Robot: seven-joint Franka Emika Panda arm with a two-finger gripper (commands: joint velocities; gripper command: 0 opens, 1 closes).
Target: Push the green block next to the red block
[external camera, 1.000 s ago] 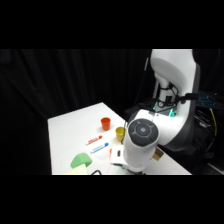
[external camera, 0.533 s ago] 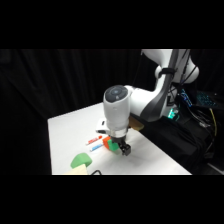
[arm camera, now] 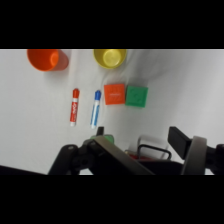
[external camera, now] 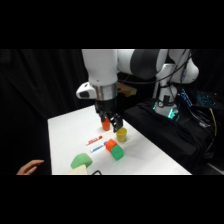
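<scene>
Green block (arm camera: 136,95) and red block (arm camera: 114,94) sit touching, side by side on the white table (external camera: 65,130); the green one lies at 3 o'clock of the red. Gripper (external camera: 111,122) hangs above, holding nothing; its fingers are parted.

My arm (external camera: 102,67) is glossy white, built of fat rounded links with dark grey bands at the joints. A silver ring sits below the last white link. Under it hang my black linkage and black fingers (external camera: 117,123). My base (external camera: 172,75) is white too.
</scene>
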